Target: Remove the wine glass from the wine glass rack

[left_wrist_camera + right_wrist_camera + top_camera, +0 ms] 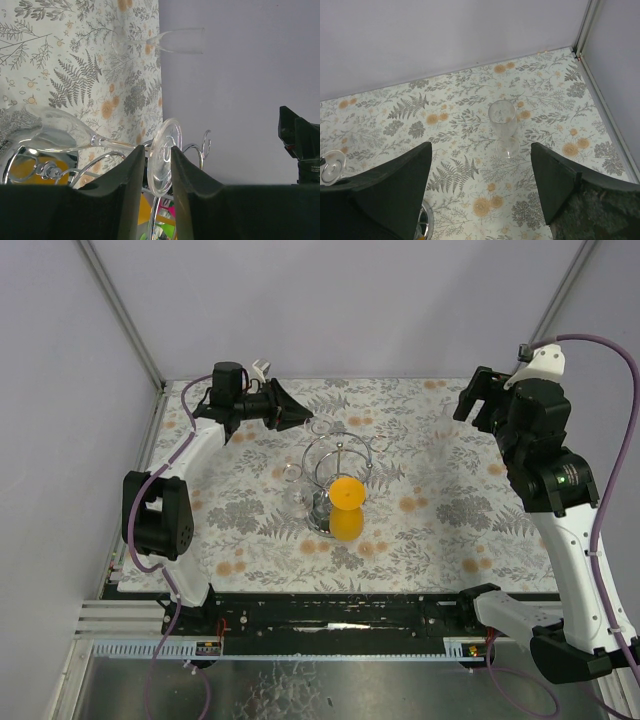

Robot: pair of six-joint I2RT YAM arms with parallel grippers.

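Note:
The chrome wine glass rack (342, 452) stands mid-table with curled wire loops on top. In the left wrist view a clear wine glass (60, 132) hangs from a loop (202, 142), and its round foot (164, 155) sits between my left gripper's (157, 152) two black fingers, which are closing on it. That gripper (303, 417) reaches the rack from the back left. An orange wine glass (346, 506) hangs on the rack's near side. My right gripper (480, 150) is open and empty, held high at the right (475, 400).
A clear flute glass (502, 122) stands upright on the floral tablecloth behind the rack; it also shows in the left wrist view (165, 42). Another clear glass (297, 495) hangs on the rack's left side. Grey walls close the back and sides.

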